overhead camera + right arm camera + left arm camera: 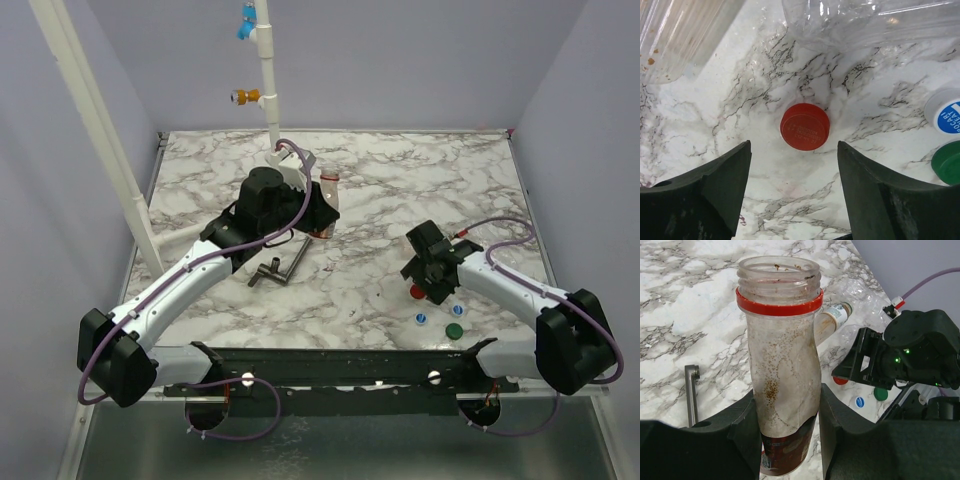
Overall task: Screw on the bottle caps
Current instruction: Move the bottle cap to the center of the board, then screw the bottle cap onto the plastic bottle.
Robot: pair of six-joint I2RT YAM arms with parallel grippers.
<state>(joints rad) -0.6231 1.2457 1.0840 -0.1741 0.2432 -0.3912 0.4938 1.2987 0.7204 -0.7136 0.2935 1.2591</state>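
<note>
Gripping one bottle (782, 355), left claw (787, 407); right claw (794, 152) spread over red cap (805, 126), one of four.

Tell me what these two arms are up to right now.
The left gripper is clamped on a clear bottle with a red neck ring, its mouth open and uncapped. The right gripper hangs open over the red cap, which lies flat on the table between its fingers, not yet gripped. A green cap and a white-and-blue cap lie beside it. No cap is on that bottle yet.
</note>
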